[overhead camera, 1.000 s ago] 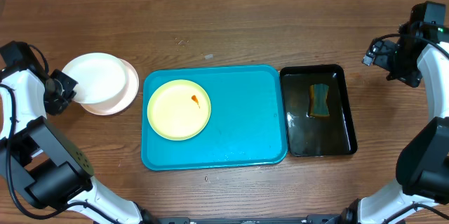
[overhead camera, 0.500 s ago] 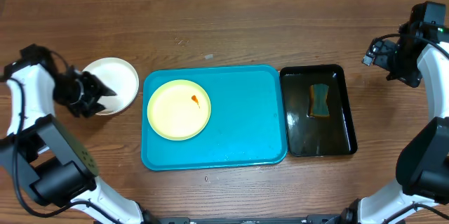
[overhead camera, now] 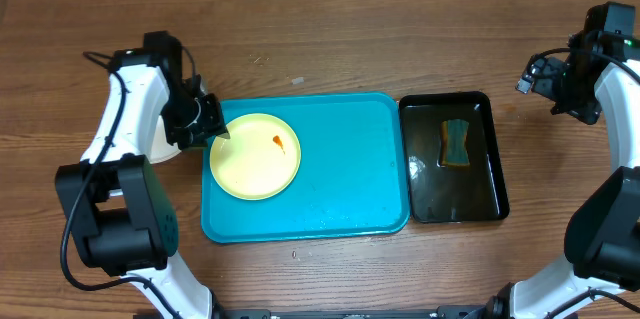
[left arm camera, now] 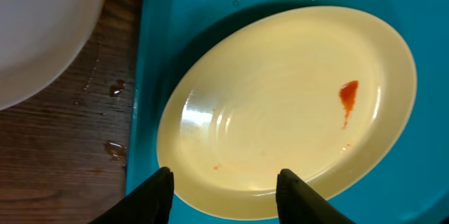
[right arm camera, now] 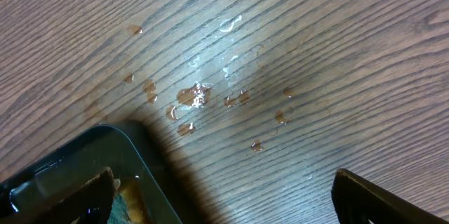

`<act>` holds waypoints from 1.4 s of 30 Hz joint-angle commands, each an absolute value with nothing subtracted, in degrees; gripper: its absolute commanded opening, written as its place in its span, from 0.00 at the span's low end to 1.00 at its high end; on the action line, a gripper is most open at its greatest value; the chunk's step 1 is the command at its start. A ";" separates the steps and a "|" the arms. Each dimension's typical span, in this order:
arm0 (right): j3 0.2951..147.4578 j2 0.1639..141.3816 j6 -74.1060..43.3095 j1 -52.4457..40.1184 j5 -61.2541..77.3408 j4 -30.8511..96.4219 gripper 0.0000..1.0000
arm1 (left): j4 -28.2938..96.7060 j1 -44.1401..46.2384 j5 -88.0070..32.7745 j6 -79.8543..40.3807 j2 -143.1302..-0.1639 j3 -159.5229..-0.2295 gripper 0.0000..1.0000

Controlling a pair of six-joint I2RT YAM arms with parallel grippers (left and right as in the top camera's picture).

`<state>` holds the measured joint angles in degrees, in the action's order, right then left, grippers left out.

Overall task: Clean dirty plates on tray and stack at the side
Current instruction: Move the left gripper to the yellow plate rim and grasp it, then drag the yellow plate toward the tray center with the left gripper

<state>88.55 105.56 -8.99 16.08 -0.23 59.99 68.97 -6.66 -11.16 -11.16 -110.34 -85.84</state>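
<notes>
A pale yellow plate (overhead camera: 255,155) with an orange-red smear (overhead camera: 277,141) lies on the left half of the turquoise tray (overhead camera: 350,179). My left gripper (overhead camera: 207,119) is open and empty, hovering over the plate's left rim. In the left wrist view its fingers (left arm camera: 224,185) straddle the near rim of the yellow plate (left arm camera: 280,112). White plates (overhead camera: 160,145) are stacked left of the tray, mostly hidden by my left arm; their edge shows in the left wrist view (left arm camera: 42,34). My right gripper (overhead camera: 566,89) is open and empty above bare table at the far right.
A black tray (overhead camera: 480,194) holding water and a sponge (overhead camera: 456,143) stands right of the turquoise tray. Its corner (right arm camera: 70,164) shows in the right wrist view, between my right fingers (right arm camera: 224,196). Water drops (right arm camera: 196,96) lie on the wooden table.
My left gripper has left the white plates stacked at the side and swung right to the tray's left edge, over the yellow plate. The right arm has not moved.
</notes>
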 commanded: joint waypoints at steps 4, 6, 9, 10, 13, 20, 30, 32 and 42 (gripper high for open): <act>89.43 105.47 -9.19 15.92 -0.38 59.68 1.00 | 68.40 -5.21 -3.99 -12.45 -108.33 -86.17 0.47; 89.43 105.47 -9.19 15.92 -0.38 59.68 1.00 | 67.88 -5.19 -3.95 -12.38 -108.33 -85.69 0.46; 89.43 105.47 -9.19 15.92 -0.38 59.68 1.00 | 66.22 -5.21 -3.99 -12.23 -108.33 -84.03 0.41; 89.43 105.47 -9.19 15.92 -0.38 59.68 1.00 | 65.60 -5.21 -3.99 -12.25 -108.33 -83.22 0.41; 89.43 105.47 -9.19 15.92 -0.38 59.68 1.00 | 63.02 -5.21 -4.03 -12.25 -108.33 -80.23 0.40; 89.43 105.47 -9.19 15.92 -0.38 59.68 1.00 | 56.80 -5.21 -4.01 -12.25 -108.33 -74.56 0.38; 89.43 105.47 -9.19 15.92 -0.38 59.68 1.00 | 56.07 -5.15 -7.55 -13.96 -108.33 -72.42 0.23; 89.43 105.47 -9.19 15.92 -0.38 59.68 1.00 | 56.05 -5.10 -8.75 -13.96 -108.33 -72.07 0.22; 89.43 105.47 -9.19 15.94 -0.38 59.68 1.00 | 55.57 -0.67 -9.06 -14.20 -108.33 -71.31 0.22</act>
